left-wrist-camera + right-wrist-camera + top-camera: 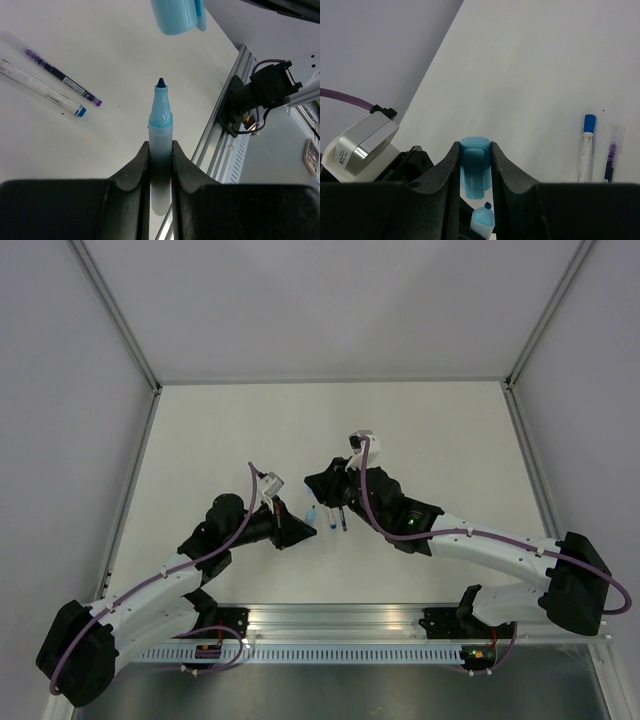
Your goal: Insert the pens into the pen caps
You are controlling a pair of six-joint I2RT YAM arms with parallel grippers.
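Pen [160, 150] sits between left jaws, cap [472, 167] between right jaws.

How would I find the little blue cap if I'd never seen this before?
Start at the middle of the white table. There the right tool pinches the light blue cap. It is a short, fat stub, far shorter than the pointed light blue pen in the left tool.
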